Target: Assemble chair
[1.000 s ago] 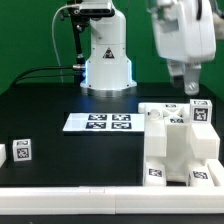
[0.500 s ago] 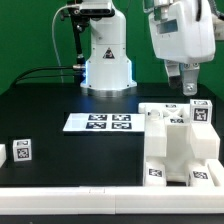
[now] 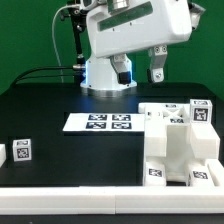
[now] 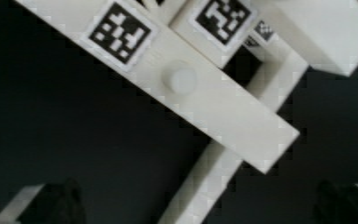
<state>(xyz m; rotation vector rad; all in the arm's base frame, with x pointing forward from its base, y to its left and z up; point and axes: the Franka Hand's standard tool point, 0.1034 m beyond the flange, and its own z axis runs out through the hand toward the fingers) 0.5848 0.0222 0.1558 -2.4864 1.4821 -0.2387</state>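
Note:
The chair parts (image 3: 180,140) are white blocky pieces with black-and-white tags, clustered at the exterior view's right on the black table. A small tagged piece (image 3: 22,150) lies at the front left, with another (image 3: 2,155) at the left edge. My gripper (image 3: 140,72) hangs high above the table, behind and to the left of the cluster. It is open and empty, with its two fingers (image 3: 157,72) spread apart. In the wrist view, a white flat part (image 4: 211,100) with tags lies below the gripper (image 4: 202,208). The dark fingertips (image 4: 51,205) stand wide to either side.
The marker board (image 3: 98,122) lies flat in the middle of the table. The robot base (image 3: 107,55) stands at the back, with cables to its left. A white rim (image 3: 70,196) runs along the table's front edge.
The arm has swung toward the exterior view's left and the wrist has turned. The gripper moved from above the right-hand cluster to the middle, a little higher. It stays open and empty.

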